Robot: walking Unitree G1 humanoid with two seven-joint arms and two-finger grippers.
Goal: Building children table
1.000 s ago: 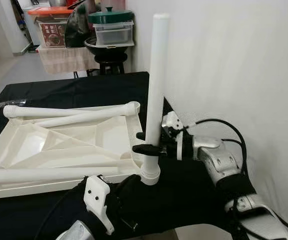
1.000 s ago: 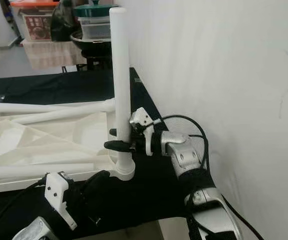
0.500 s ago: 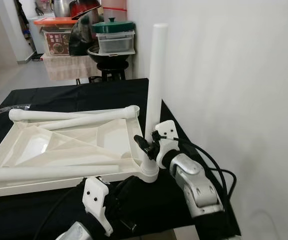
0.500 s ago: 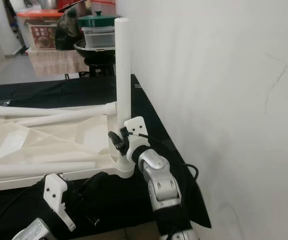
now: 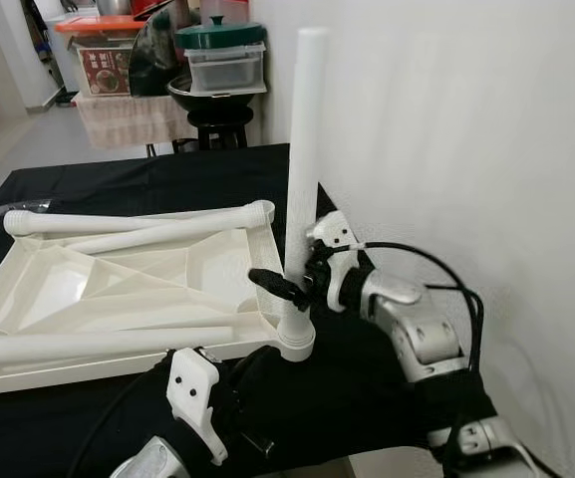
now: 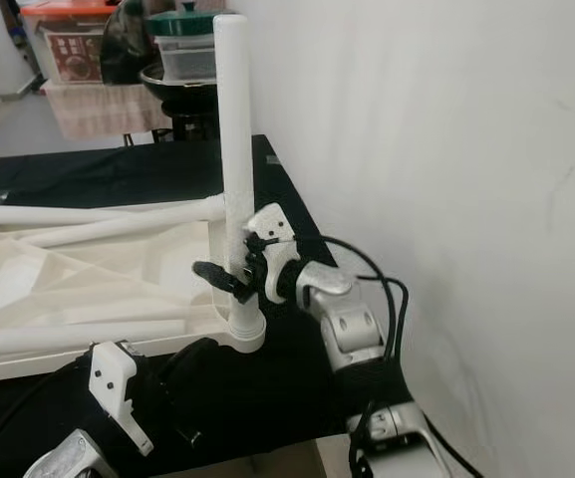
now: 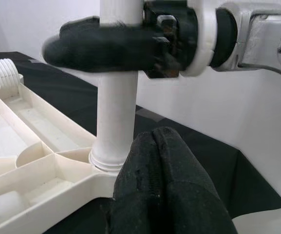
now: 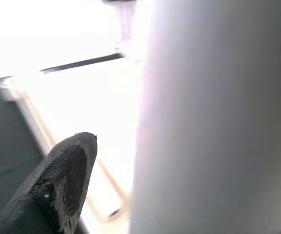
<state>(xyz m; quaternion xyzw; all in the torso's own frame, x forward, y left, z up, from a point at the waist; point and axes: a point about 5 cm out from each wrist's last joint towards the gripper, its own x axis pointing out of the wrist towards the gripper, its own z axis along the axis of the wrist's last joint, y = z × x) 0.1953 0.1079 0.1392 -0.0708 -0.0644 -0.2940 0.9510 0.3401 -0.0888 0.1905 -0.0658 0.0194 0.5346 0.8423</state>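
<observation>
A white table top (image 5: 118, 289) lies upside down on the black-covered table (image 5: 147, 179). One white leg (image 5: 302, 169) stands upright in its near right corner socket (image 5: 295, 341). My right gripper (image 5: 289, 284) is open around this leg low down, one black finger (image 7: 96, 46) crossing in front of it. My left gripper (image 7: 162, 185) is shut and holds nothing; it sits just in front of that corner, below the leg's base (image 7: 112, 158). Three more legs lie on the table top, two at the far edge (image 5: 138, 221) and one at the near edge (image 5: 98, 346).
A white wall (image 5: 466, 149) runs close along the right side of the table. Behind the table a stool carries a pan and a lidded container (image 5: 222, 65). Boxes (image 5: 98, 55) stand further back on a cloth-draped stand. The table's near edge lies under my arms.
My right forearm has swung around the upright leg, back out to the right, with the gripper still at the leg. The view shifted slightly. The left gripper has stayed in place.
</observation>
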